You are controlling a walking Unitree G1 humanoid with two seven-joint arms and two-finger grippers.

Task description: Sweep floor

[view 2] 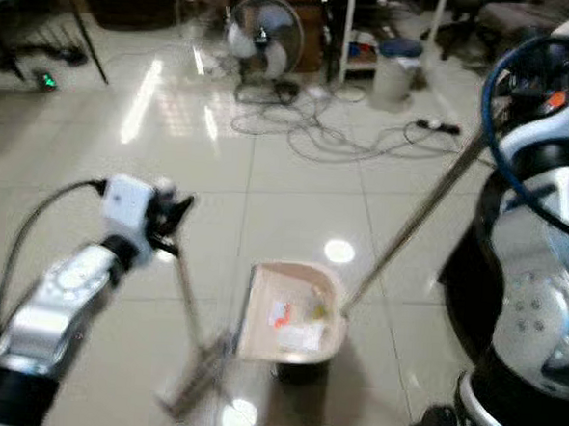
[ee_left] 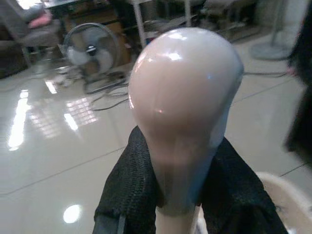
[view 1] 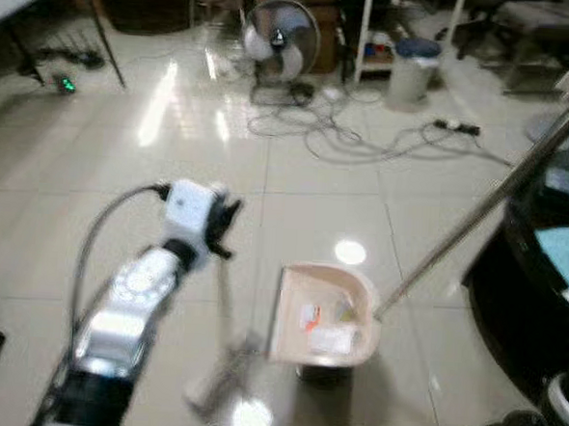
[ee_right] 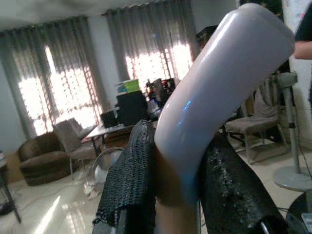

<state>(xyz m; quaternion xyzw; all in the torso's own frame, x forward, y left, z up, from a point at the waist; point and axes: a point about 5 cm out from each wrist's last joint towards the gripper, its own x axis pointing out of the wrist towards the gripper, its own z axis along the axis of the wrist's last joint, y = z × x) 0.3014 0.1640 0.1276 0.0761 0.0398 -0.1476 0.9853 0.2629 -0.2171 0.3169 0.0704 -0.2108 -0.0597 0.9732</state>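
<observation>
A pale pink dustpan [view 1: 322, 317] is held above the tiled floor in front of me, with bits of white and orange litter [view 1: 321, 326] in it. Its long handle [view 1: 478, 210] slants up to the right, and in the right wrist view my right gripper [ee_right: 178, 190] is shut on the handle's curved top. My left gripper [view 1: 221, 224] is shut on the rounded end of the broom handle [ee_left: 183, 97]. The thin stick runs down to a blurred broom head [view 1: 219, 373] just left of the dustpan.
A floor fan [view 1: 281, 39], tangled cables [view 1: 348, 130], a power strip [view 1: 459, 127] and a white bin [view 1: 412, 71] lie at the back. A table leg [view 1: 104, 33] stands at far left. A dark round object [view 1: 526, 286] is close on the right. A person's arm [ee_right: 300, 46] is nearby.
</observation>
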